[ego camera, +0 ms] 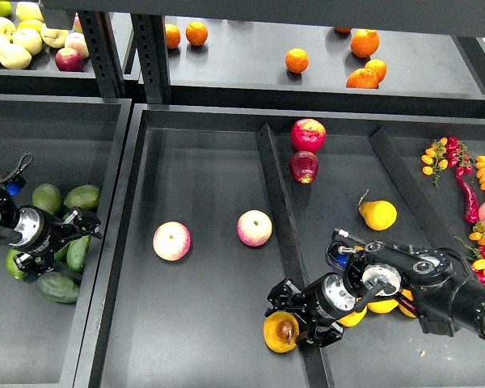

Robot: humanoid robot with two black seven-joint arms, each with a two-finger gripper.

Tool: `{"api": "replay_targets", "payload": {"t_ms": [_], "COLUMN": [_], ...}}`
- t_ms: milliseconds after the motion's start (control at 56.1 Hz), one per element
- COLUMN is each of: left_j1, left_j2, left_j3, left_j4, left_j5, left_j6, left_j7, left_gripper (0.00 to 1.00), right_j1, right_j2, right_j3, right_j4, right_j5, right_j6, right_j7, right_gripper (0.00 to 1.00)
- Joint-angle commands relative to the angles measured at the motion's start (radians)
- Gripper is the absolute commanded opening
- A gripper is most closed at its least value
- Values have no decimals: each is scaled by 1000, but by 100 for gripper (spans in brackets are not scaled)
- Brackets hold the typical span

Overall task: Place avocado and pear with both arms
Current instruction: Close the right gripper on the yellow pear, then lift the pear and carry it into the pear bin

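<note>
Head view: the right gripper (295, 319) is closed on the pear (280, 332), held low beside the tray divider (279, 186), apparently for setting down. The left gripper (74, 228) sits among avocados; it does not grip the avocado (78, 252) just below its fingers. Two apples (171, 241) lie between the arms.

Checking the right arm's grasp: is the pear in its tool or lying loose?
In it: the pear sits between the right tool's fingers, spot facing the camera.
</note>
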Motion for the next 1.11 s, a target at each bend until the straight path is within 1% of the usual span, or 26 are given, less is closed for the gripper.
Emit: {"api": "replay_targets", "payload": {"t_ms": [0,36,53,143,196,214,285,374,392,446,588,820,1088], "left_j1": [0,1,2,2,3,3,3,8,8,8,8,11,8], "left_j2": [0,-1,-1,0,-1,-1,0,-1,-1,-1,0,-1,0], "left_j3": [0,0,0,0,0,0,0,0,0,0,0,-2,-19], "left_j4": [0,0,0,0,0,0,0,0,0,0,0,-2,-6], "left_j5": [0,0,0,0,0,0,0,0,0,0,0,0,2], "left_j6": [0,0,0,0,0,0,0,0,0,0,0,0,0], "left_j7": [0,0,0,0,0,0,0,0,0,0,0,0,0], "left_gripper": [100,100,100,100,100,100,100,100,99,99,100,100,100], "right_j1": [0,0,0,0,1,1,1,3,6,7,13,41,147], "right_j2": [1,1,3,3,3,3,6,9,9,11,8,-3,-2], "right_j3": [1,1,1,1,1,1,1,1,1,1,16,23,23], "right_j4": [-10,-18,-21,-31,-34,-36,-42,-44,-50,-51,-51,-48,-22], "right_j5": [0,0,0,1,1,1,1,1,4,15,32,122,233], "right_j6": [0,0,0,0,0,0,0,0,0,0,0,0,0], "right_j7": [0,0,0,0,0,0,0,0,0,0,0,0,0], "right_gripper": [45,39,39,28,26,23,18,15,12,8,5,4,4]}}
